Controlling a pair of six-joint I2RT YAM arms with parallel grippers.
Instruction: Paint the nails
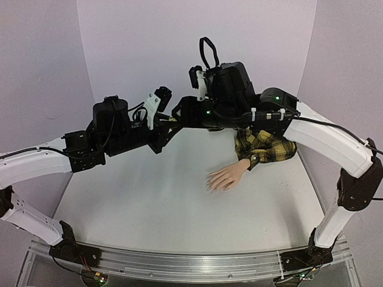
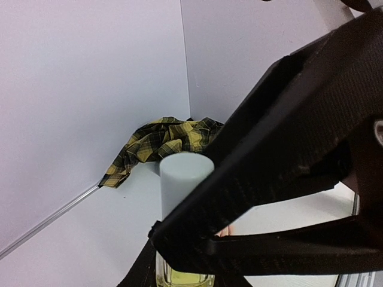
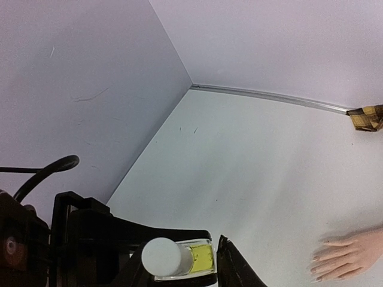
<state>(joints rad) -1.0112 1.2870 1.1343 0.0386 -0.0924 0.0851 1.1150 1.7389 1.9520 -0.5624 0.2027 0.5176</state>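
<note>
Left gripper (image 2: 179, 282) fingers clamped tight on the glass body of a small bottle (image 2: 175, 276). Yellowish liquid inside, and a pale cap (image 2: 184, 179) standing upright above the grip. Right gripper (image 2: 179, 242) shows as two black bars from the right that converge at the base of the cap and cross in front of it. Cannot tell whether its jaws touch the cap or how much gap is left. Plaid sleeve (image 2: 167, 139) bunched in the far corner where the walls meet.

Right wrist view: bottle lies along the bottom edge with the cap to the left, framed by black gripper parts. One dark fingertip sits just right of the glass. Mannequin hand (image 3: 353, 254) at lower right, flat on the white table (image 3: 251, 155), pointing left. The nails (image 3: 315, 268) are pale, at its tips, well apart from the bottle.

Top view: both arms meet in the air over the far middle of the table, grippers tip to tip, bottle barely visible between them. Hand lies palm down right of centre, with the sleeve behind it at far right under the right arm. Nails too small to make out from here.
</note>
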